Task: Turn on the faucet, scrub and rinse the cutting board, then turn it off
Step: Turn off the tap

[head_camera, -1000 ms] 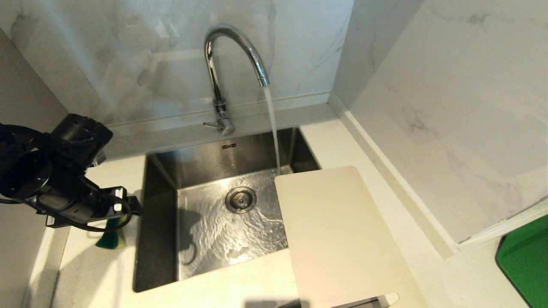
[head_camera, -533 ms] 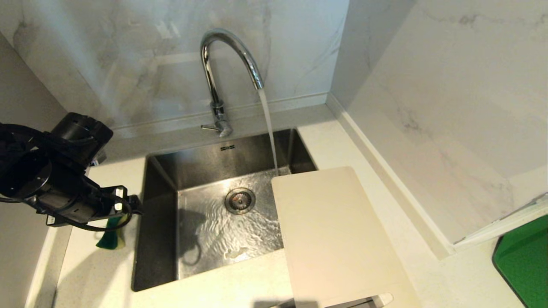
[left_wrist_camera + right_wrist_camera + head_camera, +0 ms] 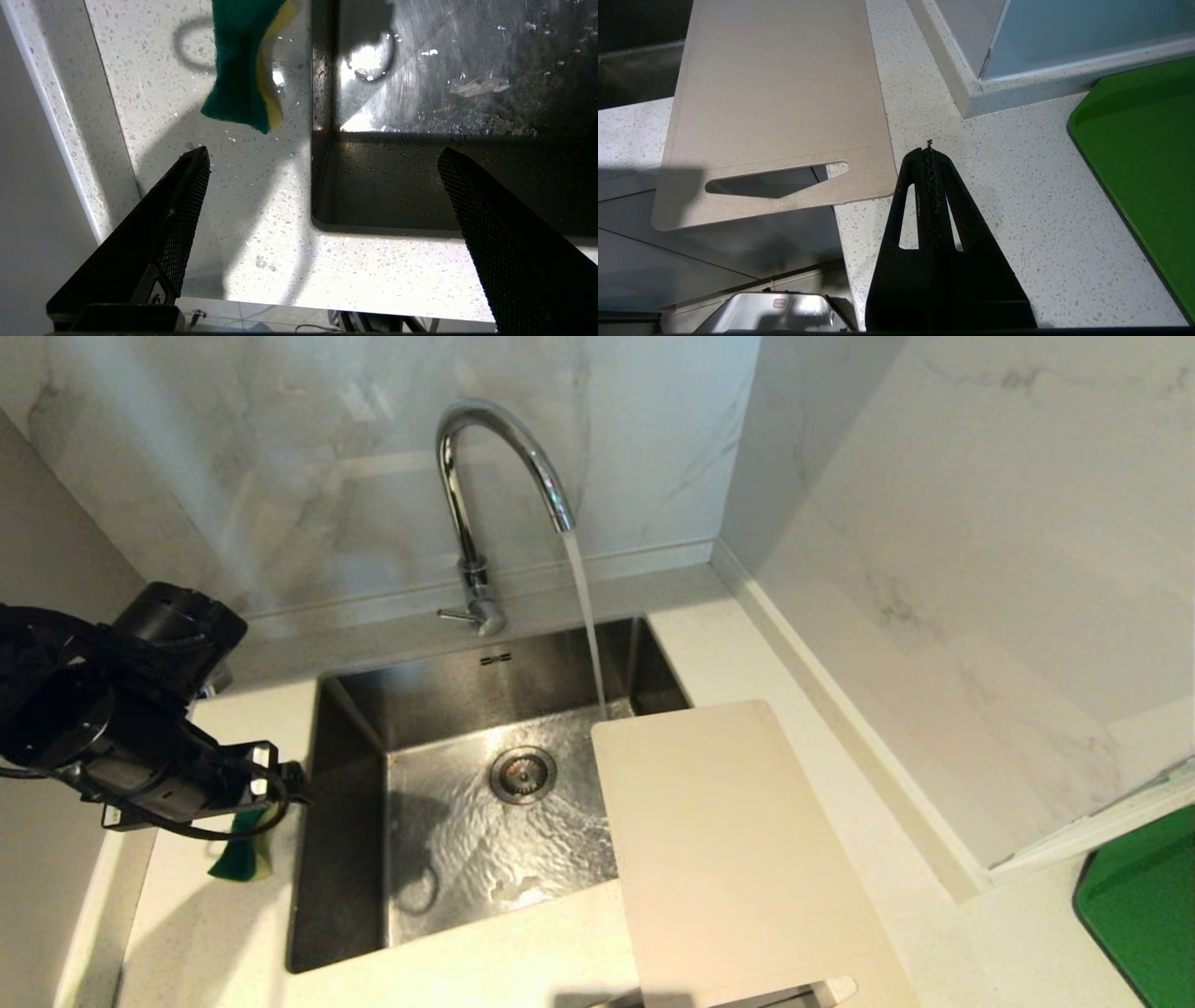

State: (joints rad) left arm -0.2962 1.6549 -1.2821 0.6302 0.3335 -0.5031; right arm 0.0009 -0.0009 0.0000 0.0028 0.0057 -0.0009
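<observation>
Water ran from the faucet [image 3: 495, 476] into the sink [image 3: 355, 728], landing just past the far edge of the cutting board [image 3: 728, 849], which lay on the counter [image 3: 579, 961] right of the sink, one corner overhanging the basin. Left of the sink, the left gripper [image 3: 322, 161] hung spread wide and empty above a green-yellow sponge [image 3: 243, 70], probably lined up to grab it for scrubbing. The right gripper [image 3: 930, 154] sat pinched closed, holding nothing, beside the board's handle slot [image 3: 777, 179].

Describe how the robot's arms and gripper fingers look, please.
The left arm is black, built of round chunky housings, with a thin black cable looping beneath. The left gripper has two black wedge-shaped fingers with mesh-textured pads. The right gripper is black too, with slotted triangular fingers.
</observation>
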